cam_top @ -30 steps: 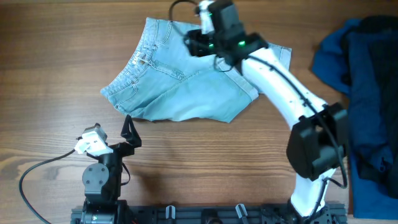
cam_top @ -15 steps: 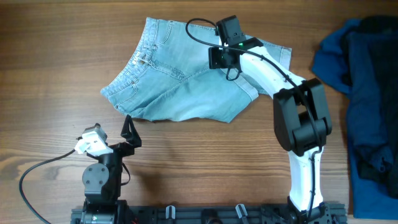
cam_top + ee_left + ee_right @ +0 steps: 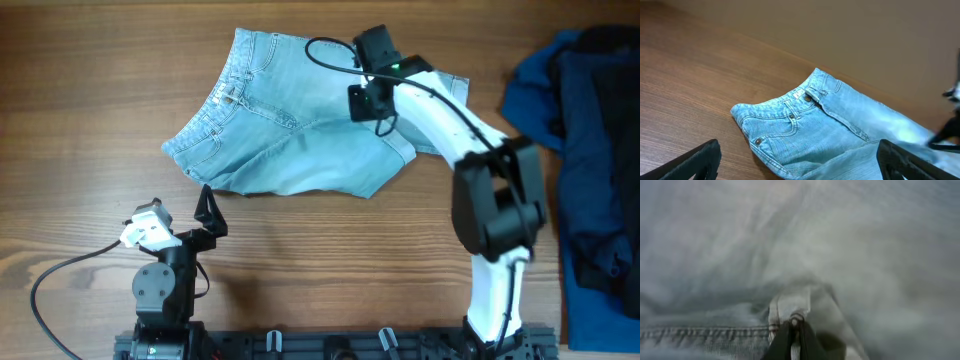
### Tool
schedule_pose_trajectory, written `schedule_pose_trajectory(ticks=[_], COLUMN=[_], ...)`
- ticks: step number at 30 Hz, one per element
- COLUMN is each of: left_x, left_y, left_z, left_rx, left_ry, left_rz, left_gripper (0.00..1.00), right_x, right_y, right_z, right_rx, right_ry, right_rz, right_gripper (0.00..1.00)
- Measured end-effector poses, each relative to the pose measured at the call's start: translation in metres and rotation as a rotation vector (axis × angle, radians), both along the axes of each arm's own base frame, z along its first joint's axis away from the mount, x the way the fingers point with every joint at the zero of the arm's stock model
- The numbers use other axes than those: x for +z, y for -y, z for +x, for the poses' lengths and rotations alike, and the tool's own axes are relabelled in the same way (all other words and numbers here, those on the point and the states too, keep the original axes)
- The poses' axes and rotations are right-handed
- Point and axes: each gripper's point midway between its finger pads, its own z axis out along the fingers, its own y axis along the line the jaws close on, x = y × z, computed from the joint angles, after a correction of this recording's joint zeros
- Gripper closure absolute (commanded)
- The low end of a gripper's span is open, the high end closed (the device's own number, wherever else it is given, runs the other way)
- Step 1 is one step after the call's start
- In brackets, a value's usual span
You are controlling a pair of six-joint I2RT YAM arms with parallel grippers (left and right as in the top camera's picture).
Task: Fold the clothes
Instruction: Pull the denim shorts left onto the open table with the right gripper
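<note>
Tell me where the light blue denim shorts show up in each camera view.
Overhead: denim shorts upper centre, right gripper on them.
Left wrist: denim shorts centre to lower right.
Right wrist: denim shorts fill the frame, a fold pinched.
Shared landmark: waistband button, in overhead and left wrist only.

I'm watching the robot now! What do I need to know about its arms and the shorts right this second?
The left end effector is open and empty, sitting near the front of the table, apart from the denim shorts.
The right end effector is shut on a pinch of the shorts' cloth, at the leg on the right of the overhead view.
The shorts lie spread out, waistband toward the left. The dark blue garments are heaped at the right edge.
Done: cloth gripped.
Left: every fold.
</note>
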Motion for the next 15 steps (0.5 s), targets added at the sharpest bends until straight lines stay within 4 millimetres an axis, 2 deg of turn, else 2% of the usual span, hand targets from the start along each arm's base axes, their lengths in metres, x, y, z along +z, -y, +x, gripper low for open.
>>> schedule_pose_trajectory(ticks=[1,2,4,7,15], left_x=[0.0,0.0,0.0,0.0,0.0], left_y=[0.0,0.0,0.0,0.0,0.0], left_z=[0.0,0.0,0.0,0.0,0.0], left_rx=[0.0,0.0,0.0,0.0,0.0], left_ry=[0.0,0.0,0.001,0.0,0.001], left_rz=[0.0,0.0,0.0,0.0,0.0], left_gripper=[0.0,0.0,0.0,0.0,0.0], right_x=[0.021,0.032,0.049,0.049,0.05], right_y=[0.004,0.006,0.017,0.032,0.058], right_z=[-0.009,-0.015,-0.04,-0.079,-0.144], right_rx=[0.003,0.003,0.001,-0.026,-0.12], right_ry=[0.001,-0.003,-0.059,-0.208,-0.473], right_rz=[-0.001,-0.003,-0.027,-0.08,-0.18], right_gripper=[0.96,0.96,0.96,0.96,0.96])
